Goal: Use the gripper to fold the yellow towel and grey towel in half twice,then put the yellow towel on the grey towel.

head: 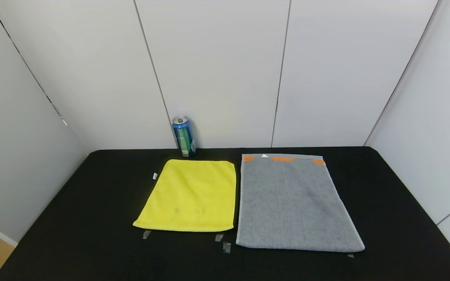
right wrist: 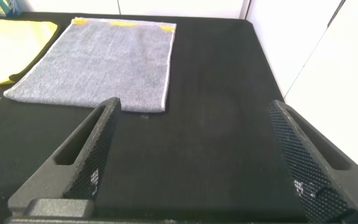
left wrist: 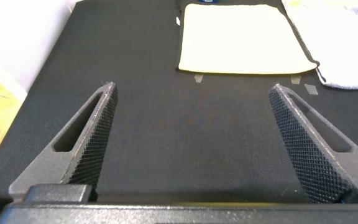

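Left gripper (left wrist: 191, 118) and right gripper (right wrist: 194, 134), fingers apart, above table (head: 92, 218).

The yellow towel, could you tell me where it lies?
In the head view, the yellow towel lies flat left of the grey towel, just before the can.

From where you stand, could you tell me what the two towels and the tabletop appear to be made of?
The yellow towel looks like soft, fine-pile microfibre, matte and evenly fuzzy. The grey towel seems to be coarser terry, probably cotton, with a nubby looped surface and a pale flat hem. The table appears covered in matte black cloth or felt, though that is less certain.
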Robot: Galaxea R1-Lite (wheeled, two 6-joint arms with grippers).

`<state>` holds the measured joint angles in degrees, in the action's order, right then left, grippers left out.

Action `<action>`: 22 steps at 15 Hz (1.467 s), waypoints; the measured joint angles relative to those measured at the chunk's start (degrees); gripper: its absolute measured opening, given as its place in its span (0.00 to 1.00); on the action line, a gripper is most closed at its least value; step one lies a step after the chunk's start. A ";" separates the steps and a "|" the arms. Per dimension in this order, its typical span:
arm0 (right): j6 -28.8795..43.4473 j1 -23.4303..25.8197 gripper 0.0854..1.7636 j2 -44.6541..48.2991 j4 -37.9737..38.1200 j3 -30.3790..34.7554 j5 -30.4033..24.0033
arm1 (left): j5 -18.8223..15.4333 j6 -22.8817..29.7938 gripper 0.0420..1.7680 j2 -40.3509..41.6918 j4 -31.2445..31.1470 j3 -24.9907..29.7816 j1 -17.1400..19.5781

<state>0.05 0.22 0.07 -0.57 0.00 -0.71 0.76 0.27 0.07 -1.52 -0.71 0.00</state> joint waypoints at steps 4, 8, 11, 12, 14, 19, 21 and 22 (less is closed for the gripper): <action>0.11 -0.24 0.97 0.00 0.15 -0.21 0.05 | 0.33 1.37 0.97 0.00 -0.02 -0.02 0.00; 0.20 -0.22 0.97 -0.59 3.63 -4.74 0.33 | 0.55 1.07 0.97 0.00 -0.13 -0.04 0.00; 0.20 -0.24 0.97 -2.88 4.71 -9.18 -0.02 | 0.35 0.95 0.97 0.00 -1.93 -3.28 0.00; 0.22 -0.32 0.97 -4.12 4.56 -10.72 -0.24 | 0.04 0.82 0.97 0.00 -3.67 -5.16 0.00; 0.20 -0.44 0.97 -7.03 4.27 -14.02 -0.84 | -0.85 0.63 0.97 -0.12 -7.51 -9.87 0.00; 0.22 -1.21 0.97 -18.13 3.94 -24.14 -2.05 | -2.52 0.35 0.97 -4.01 -10.37 -18.16 0.00; 0.24 -1.79 0.97 -23.50 2.57 -27.59 -3.78 | -2.06 0.35 0.97 -8.30 -9.75 -20.39 -0.38; 0.24 -2.00 0.97 -26.33 1.57 -28.96 -4.88 | -1.77 0.35 0.97 -11.14 -9.23 -21.75 -0.63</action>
<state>0.29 -1.78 -26.26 1.00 -28.96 -5.58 -1.01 0.62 -11.07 -10.75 -22.46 -0.63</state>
